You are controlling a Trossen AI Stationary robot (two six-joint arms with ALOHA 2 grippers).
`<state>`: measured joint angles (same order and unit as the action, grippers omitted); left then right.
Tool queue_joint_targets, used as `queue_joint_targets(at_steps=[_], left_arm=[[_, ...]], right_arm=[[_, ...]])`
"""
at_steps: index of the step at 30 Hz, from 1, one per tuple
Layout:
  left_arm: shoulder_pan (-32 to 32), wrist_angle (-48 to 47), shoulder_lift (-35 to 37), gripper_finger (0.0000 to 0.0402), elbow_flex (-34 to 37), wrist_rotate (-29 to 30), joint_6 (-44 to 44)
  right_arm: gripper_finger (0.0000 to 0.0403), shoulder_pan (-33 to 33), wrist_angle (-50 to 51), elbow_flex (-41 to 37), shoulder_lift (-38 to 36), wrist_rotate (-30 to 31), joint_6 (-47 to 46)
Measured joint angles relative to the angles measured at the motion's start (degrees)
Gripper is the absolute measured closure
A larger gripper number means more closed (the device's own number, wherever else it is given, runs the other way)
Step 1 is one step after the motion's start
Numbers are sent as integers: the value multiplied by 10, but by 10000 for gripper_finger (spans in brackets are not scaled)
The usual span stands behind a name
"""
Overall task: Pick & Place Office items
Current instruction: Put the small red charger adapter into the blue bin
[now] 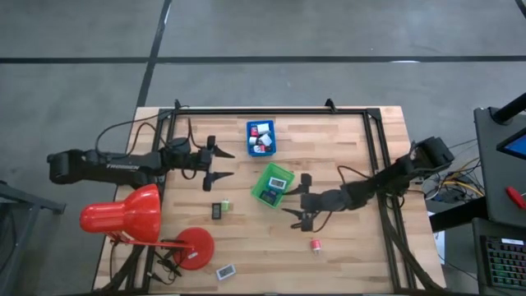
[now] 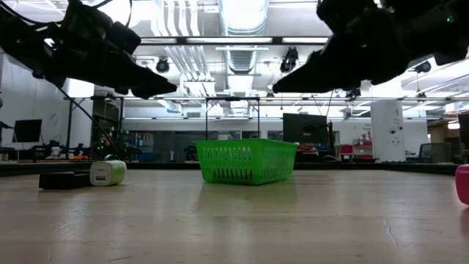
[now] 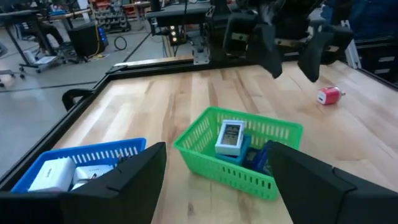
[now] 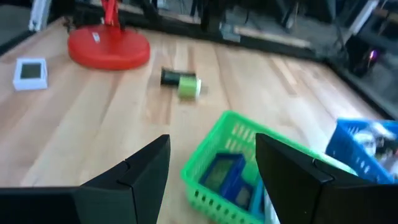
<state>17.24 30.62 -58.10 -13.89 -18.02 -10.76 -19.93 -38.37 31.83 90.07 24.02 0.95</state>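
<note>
My left gripper (image 1: 226, 164) hangs open above the table, left of the green tray (image 1: 273, 184) and the blue tray (image 1: 261, 137). My right gripper (image 1: 299, 197) is open too, just right of the green tray, with nothing between its fingers. The green tray holds a white piece (image 3: 231, 137) on blue ones. White pieces (image 3: 53, 174) lie in the blue tray. Loose on the wood lie a dark and green piece (image 1: 219, 210), a pink piece (image 1: 316, 245) and a flat white piece (image 1: 225, 270).
A red desk lamp (image 1: 123, 215) stands at the near left, its round base (image 1: 196, 247) left of the loose pieces. A black frame (image 1: 374, 140) runs along the table's far and side edges. Bare wood lies right of the pink piece.
</note>
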Motion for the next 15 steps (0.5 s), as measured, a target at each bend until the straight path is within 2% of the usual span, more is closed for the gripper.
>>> queue_joint_targets(at_steps=[6,15], left_arm=[[-12,-3,-6,117,2,-12,0],[-40,-33,-13,117,2,-22,28]], right_arm=[[175,-12,56,44,1,-1,-21],[175,-14,69,48,1,0,-23]])
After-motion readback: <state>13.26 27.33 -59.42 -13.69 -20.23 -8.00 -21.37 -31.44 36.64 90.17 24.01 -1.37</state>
